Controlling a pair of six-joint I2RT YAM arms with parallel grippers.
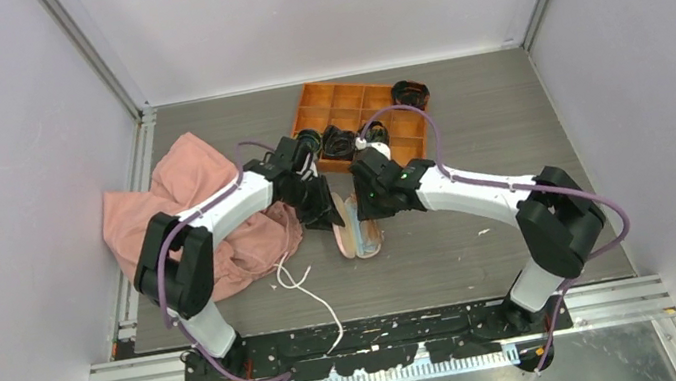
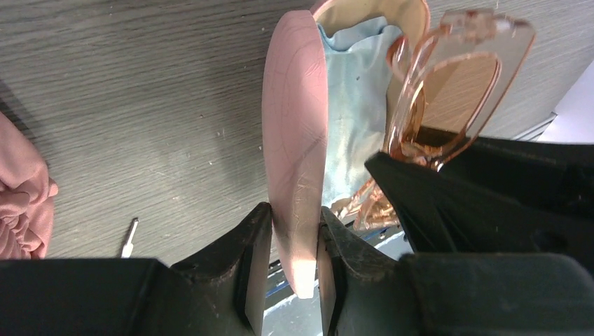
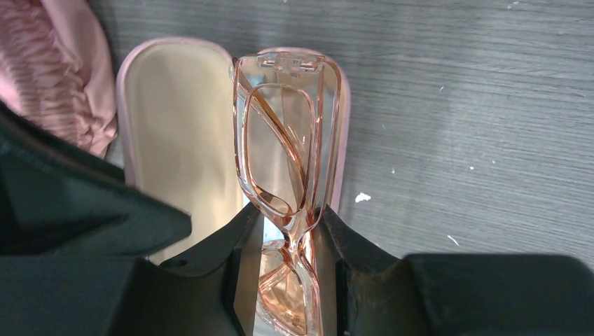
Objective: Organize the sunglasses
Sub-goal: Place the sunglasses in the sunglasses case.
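Count on inspection: sunglasses (image 3: 280,140), one pair, two lenses. pink case (image 2: 294,140), one, two halves hinged open. light blue cloth (image 2: 354,105), one. pink fabric heap (image 1: 183,193) on the bench (image 1: 506,125), one. orange divided tray (image 1: 341,104), one; compartments not countable. dark items (image 1: 411,94) at the tray, at least three, exact number unclear. white cord (image 1: 315,300), one

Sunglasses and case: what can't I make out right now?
Right wrist: sunglasses cover half the case; left gripper blocks its near end.
Left wrist: right gripper hides sunglasses' near end; touching cloth or not, unclear.
Top external: sunglasses and case too small, partly under the grippers.
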